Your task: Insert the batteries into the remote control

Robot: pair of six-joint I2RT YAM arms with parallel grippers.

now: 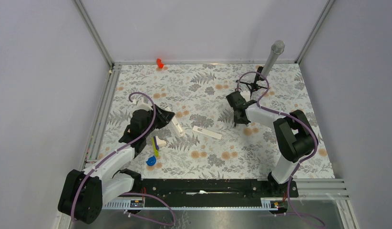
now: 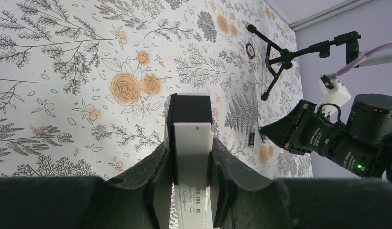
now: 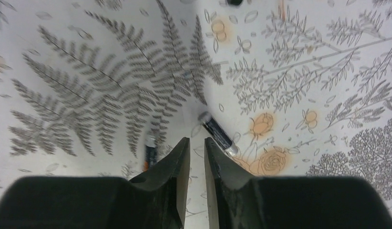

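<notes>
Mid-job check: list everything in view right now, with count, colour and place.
remote control: one, white with a dark end, clamped in the left claw.
batteries: two, dark, lying on the table just ahead of the right claw.
white bar: one, grey marks, mid-table between the arms.
toy cluster: one, yellow, white and blue, near left.
red object: one, far edge.
microphone: one, grey head on a black tripod, far right.
table: one, floral grey and orange.
left claw: black, shut on the remote control.
right claw: black, narrowly open, holding nothing.
</notes>
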